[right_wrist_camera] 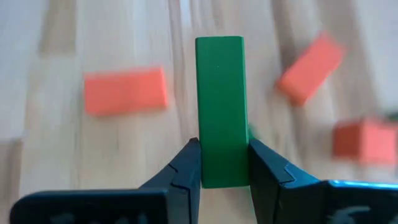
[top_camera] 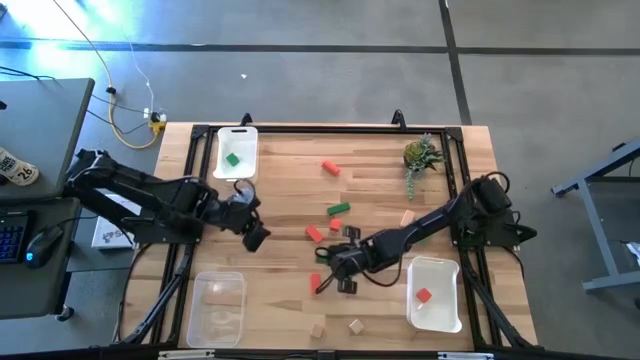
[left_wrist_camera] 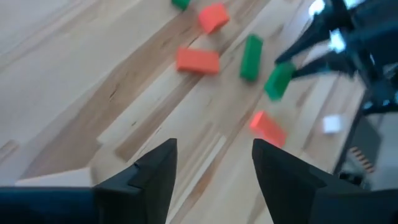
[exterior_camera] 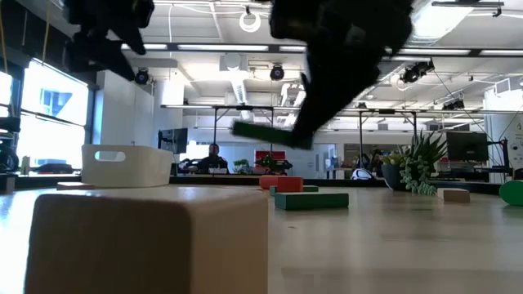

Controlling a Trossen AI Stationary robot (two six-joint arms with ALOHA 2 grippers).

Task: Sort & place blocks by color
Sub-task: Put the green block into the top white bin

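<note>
One green bar (right_wrist_camera: 219, 106), pinched near its end by the right tool (right_wrist_camera: 221, 168) above the surface (top_camera: 280, 190), could pivot loose; left tool (left_wrist_camera: 211, 171) part open, empty, moving.

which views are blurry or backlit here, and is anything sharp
Low view: the arms are backlit silhouettes, and the near tan block is out of focus. Left wrist view: the blocks are smeared, as by motion. Right wrist view: the green block in the right pincer is sharp, the red blocks around it soft.

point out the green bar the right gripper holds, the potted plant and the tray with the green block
green bar (right_wrist_camera: 219, 106), right wrist view, middle of its top face
potted plant (top_camera: 421, 155), high view, leaves
tray with the green block (top_camera: 245, 140), high view, bare floor
</note>
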